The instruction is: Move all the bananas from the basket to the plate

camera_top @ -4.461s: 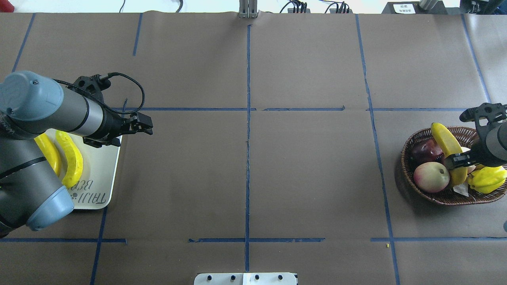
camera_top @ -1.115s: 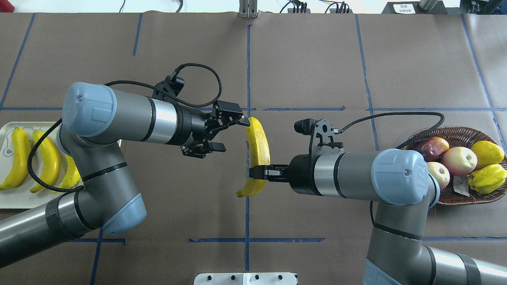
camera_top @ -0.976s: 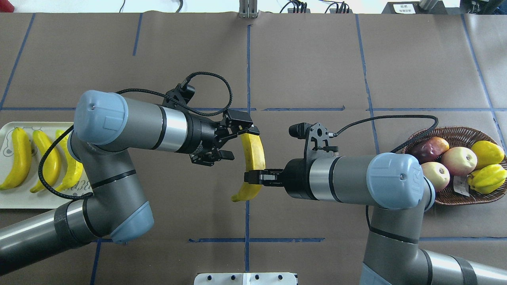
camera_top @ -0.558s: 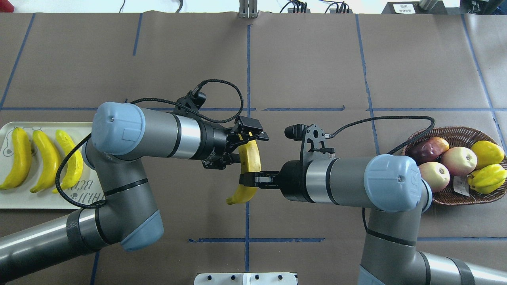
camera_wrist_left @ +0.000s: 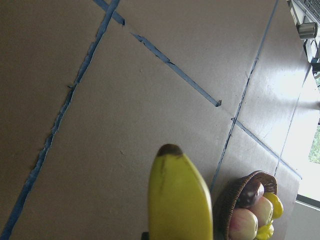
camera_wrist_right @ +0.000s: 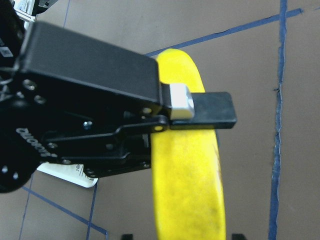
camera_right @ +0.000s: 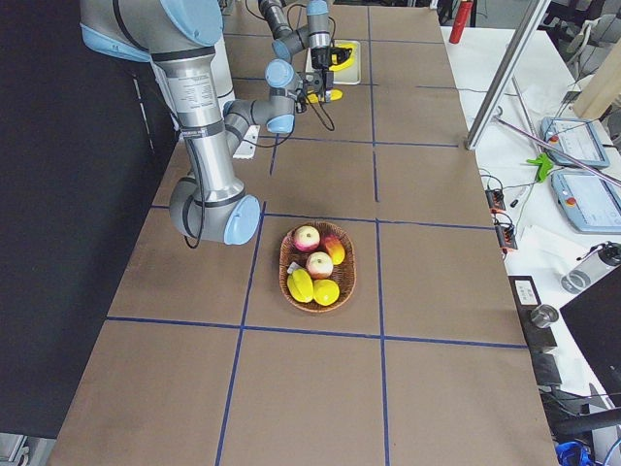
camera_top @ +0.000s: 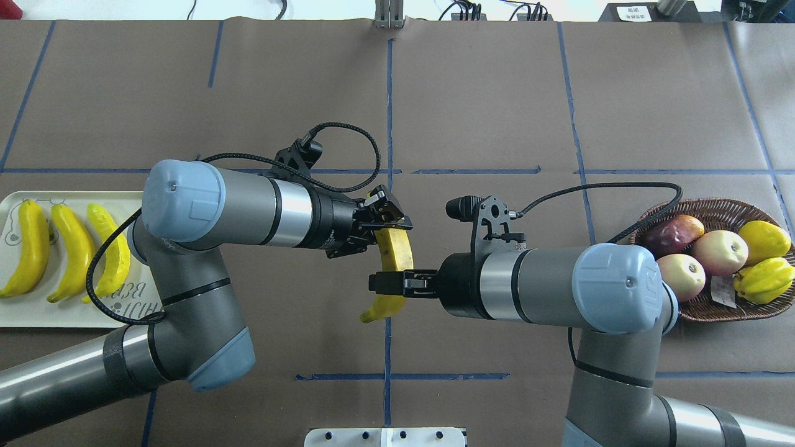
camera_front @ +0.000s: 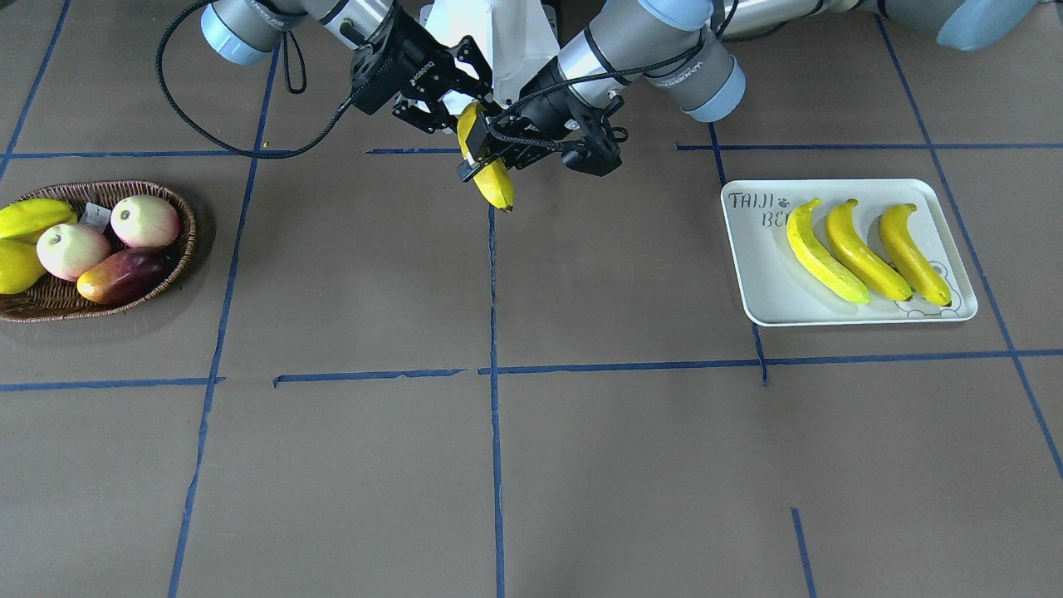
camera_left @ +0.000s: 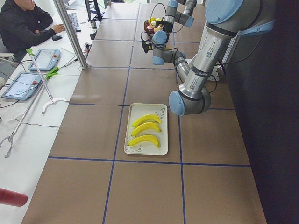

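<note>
Bananas: three on the plate, the last one held by the left gripper only

Your left gripper (camera_top: 385, 220) is closed down on the top end of the last banana (camera_top: 397, 251), in the middle of the overhead view. Your right gripper (camera_top: 388, 284) is opening around the same banana lower down. So only the left one has hold of it now. You see this best from the right wrist camera, where a black finger (camera_wrist_right: 212, 107) of the left gripper lies across the yellow skin. The banana hangs in the air over the brown table (camera_top: 497, 93), right above the blue tape line (camera_top: 389, 93).

At the left edge of the overhead view sits the white plate (camera_top: 62, 310). Three bananas (camera_top: 71, 251) lie on it side by side. There is bare room next to them, by the letters.

At the right edge sits the basket (camera_top: 702, 312). It holds round fruits (camera_top: 720, 251) and short yellow fruits (camera_top: 764, 239), but you can see no long banana in it.

So you look nearly done: three are moved and the fourth is halfway there. What is left is for the right gripper to move clear, and for the left arm to carry the banana to the plate and lay it in the bare spot. Take care with the swap. If the left grip is not firm, the banana may drop.
</note>
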Robot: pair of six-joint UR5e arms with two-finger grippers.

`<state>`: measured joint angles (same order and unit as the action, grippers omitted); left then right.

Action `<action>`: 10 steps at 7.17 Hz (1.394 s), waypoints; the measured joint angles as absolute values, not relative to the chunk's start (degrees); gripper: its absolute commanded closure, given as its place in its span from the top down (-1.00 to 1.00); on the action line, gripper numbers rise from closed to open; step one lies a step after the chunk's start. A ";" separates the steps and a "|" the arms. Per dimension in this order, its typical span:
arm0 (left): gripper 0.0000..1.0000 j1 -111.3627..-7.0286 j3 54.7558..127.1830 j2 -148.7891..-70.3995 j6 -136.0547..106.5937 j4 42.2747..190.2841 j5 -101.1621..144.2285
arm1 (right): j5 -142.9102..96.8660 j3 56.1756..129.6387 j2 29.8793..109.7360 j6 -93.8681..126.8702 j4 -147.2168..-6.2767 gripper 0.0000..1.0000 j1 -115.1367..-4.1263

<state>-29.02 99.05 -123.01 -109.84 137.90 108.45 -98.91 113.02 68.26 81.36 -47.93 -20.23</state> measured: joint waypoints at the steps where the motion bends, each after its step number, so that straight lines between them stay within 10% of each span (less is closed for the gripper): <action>1: -1.00 -29.63 99.05 -122.91 -109.66 137.90 108.52 | -99.05 113.64 68.42 81.36 -47.95 1.00 -20.32; 10: -0.96 -45.97 100.62 -96.77 -84.63 124.26 117.76 | -100.08 121.76 75.57 81.30 -50.16 1.00 -24.23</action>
<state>-45.97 100.62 -96.77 -84.63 124.26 117.76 -100.08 121.76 75.57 81.30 -50.16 -24.23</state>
